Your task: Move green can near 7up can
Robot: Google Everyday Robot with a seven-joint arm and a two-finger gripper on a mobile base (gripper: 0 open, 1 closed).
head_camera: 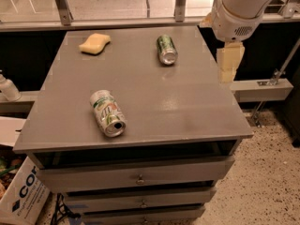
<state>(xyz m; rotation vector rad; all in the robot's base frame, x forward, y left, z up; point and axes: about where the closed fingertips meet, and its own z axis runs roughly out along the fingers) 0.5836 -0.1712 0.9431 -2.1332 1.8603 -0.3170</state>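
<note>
The green can (166, 49) lies on its side at the back right of the grey cabinet top (154, 97), its silver end facing the front. The 7up can (108, 113), mostly white with green lettering, lies on its side at the front left, its open end facing the front right. My gripper (229, 64) hangs from the white arm (241, 6) at the table's right edge, level with the green can and to its right, apart from both cans. It holds nothing that I can see.
A yellow sponge (95, 43) lies at the back left of the top. Drawers (138, 175) are below the front edge. A metal rail (117, 22) and glass run behind the table. A white bottle (8, 88) and a cardboard box (23, 196) stand at the left.
</note>
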